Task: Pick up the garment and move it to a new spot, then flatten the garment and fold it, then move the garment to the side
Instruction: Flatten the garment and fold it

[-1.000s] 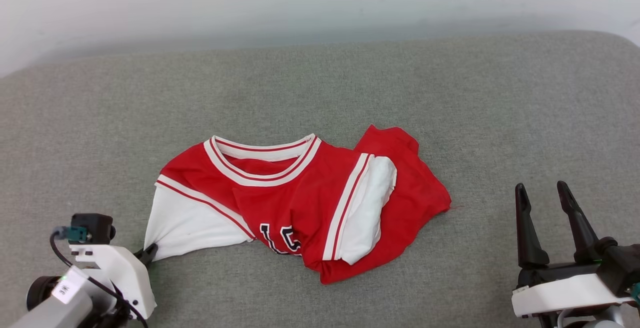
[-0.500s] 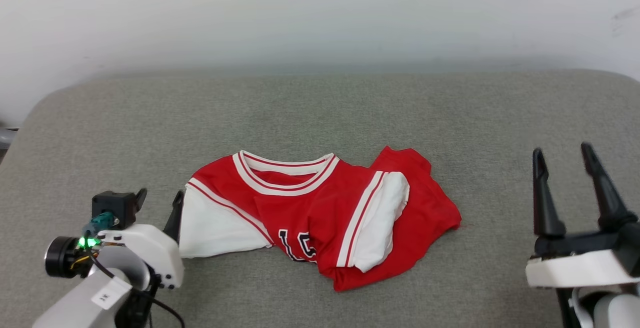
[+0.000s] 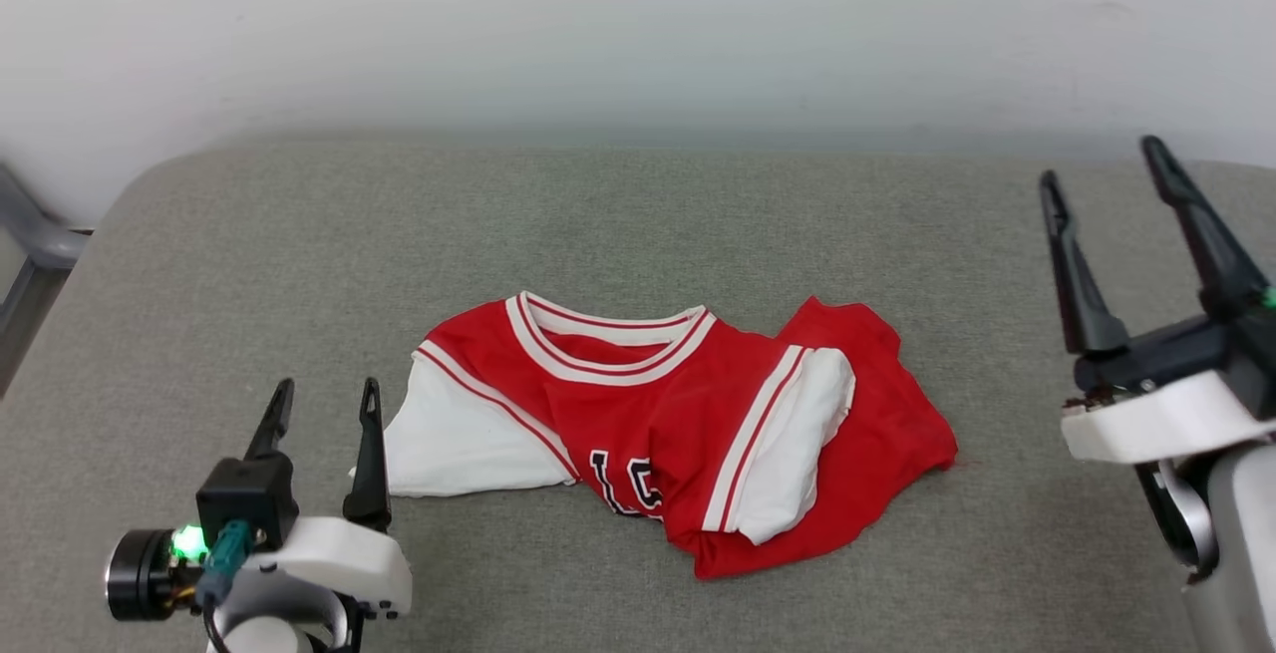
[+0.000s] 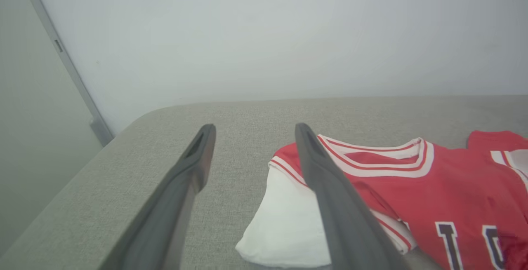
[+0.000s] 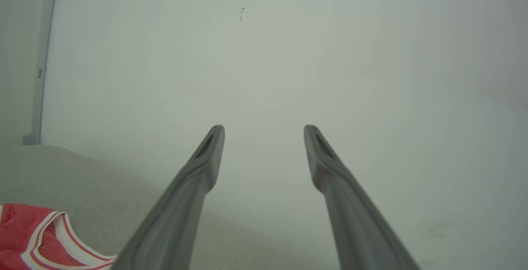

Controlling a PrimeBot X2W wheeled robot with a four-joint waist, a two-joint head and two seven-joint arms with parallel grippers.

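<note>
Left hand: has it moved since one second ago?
Yes: the left hand released the white sleeve of the garment and now stands open, left of it.

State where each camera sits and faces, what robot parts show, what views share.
Head view: on the head, facing forward and down at the garment on the grey surface; left gripper and right gripper show.
Left wrist view: left wrist, along its own fingers past the garment's sleeve.
Right wrist view: right wrist, along its own fingers toward the wall.
All three share the garment.
</note>
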